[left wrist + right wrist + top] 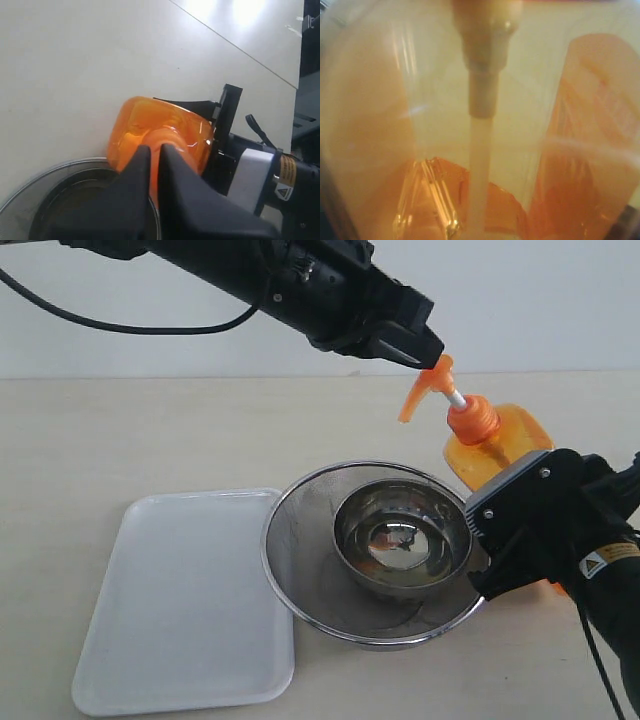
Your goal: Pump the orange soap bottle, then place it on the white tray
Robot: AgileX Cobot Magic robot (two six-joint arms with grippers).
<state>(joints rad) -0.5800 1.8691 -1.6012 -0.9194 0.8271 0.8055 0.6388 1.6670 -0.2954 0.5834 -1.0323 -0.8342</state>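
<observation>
The orange soap bottle [500, 440] leans tilted beside the strainer, its pump head [425, 390] raised on the white stem and its spout pointing down toward the bowl. My left gripper [428, 358] is shut, its tips resting on top of the pump head; in the left wrist view the left gripper [154, 149] sits right over the orange soap bottle [150, 120]. My right gripper [515, 515] grips the bottle's lower body. The right wrist view is filled by the orange soap bottle [445, 200] and its dip tube; the fingers are hidden there. The white tray [180, 590] lies flat at the left.
A round steel mesh strainer [300, 570] holding a shiny steel bowl [400, 535] stands between the tray and the bottle, touching the tray's right edge. The strainer's rim [40, 177] shows below the left fingers. A black cable hangs from the left arm.
</observation>
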